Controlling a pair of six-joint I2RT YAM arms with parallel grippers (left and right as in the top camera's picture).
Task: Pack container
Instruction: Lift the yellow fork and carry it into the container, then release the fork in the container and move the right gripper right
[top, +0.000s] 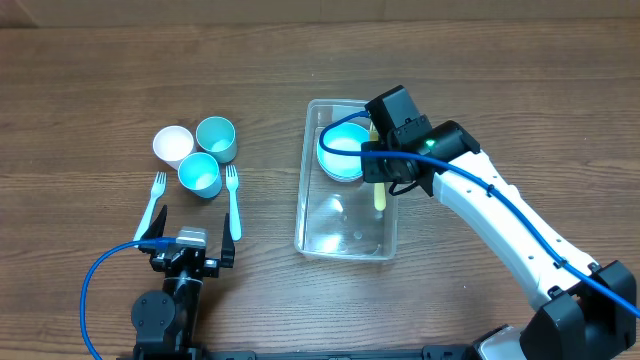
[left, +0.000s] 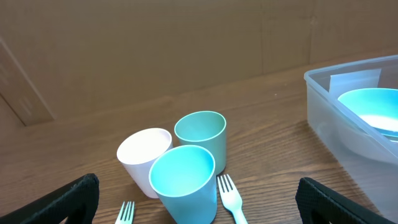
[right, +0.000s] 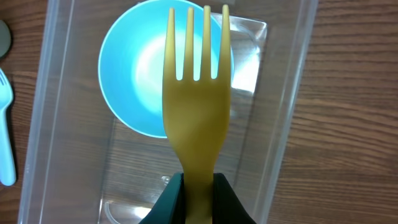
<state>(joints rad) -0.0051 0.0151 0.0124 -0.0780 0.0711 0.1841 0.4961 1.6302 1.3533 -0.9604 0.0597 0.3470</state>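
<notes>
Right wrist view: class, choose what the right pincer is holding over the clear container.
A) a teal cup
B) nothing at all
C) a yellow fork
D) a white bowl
C: the right pincer is shut on the handle of the yellow fork, whose tines reach over the teal bowl sitting inside the container.
</notes>
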